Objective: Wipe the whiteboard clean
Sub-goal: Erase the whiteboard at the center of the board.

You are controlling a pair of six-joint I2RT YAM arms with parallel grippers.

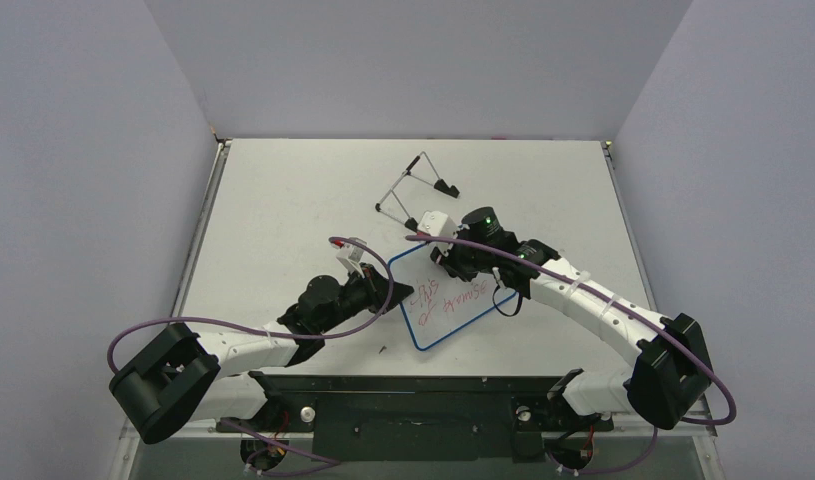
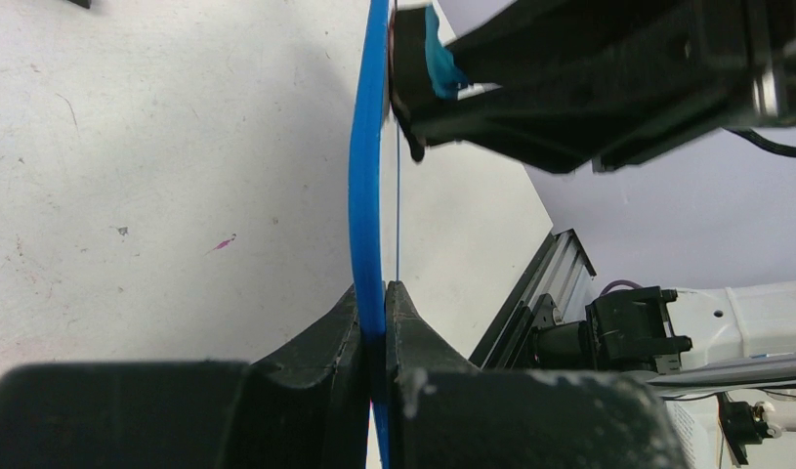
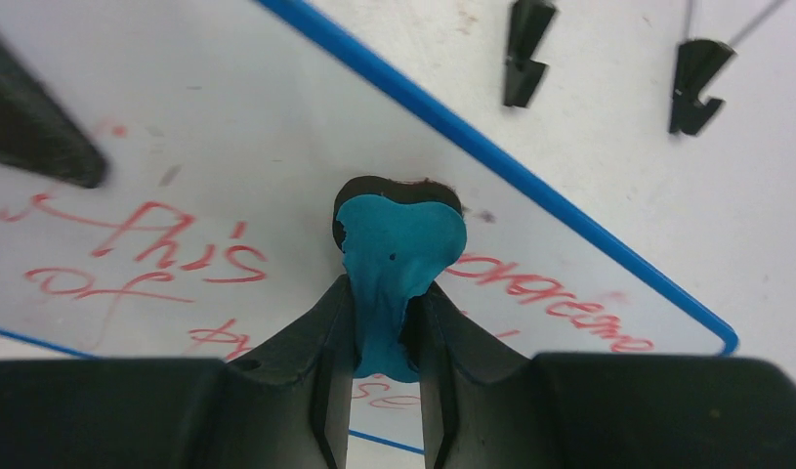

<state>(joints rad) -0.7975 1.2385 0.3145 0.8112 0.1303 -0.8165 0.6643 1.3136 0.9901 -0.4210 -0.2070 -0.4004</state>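
Note:
The whiteboard has a thin blue rim and red handwriting, and sits at the middle of the table. My left gripper is shut on its left edge. In the left wrist view the blue rim runs edge-on between the closed jaws of that gripper. My right gripper is over the board's far part, shut on a small blue eraser. The eraser's dark underside presses on the white face between the red words. The eraser also shows against the board in the left wrist view.
A thin wire easel stand with black feet lies on the table just beyond the board. Grey walls enclose the table on three sides. The black mounting rail runs along the near edge.

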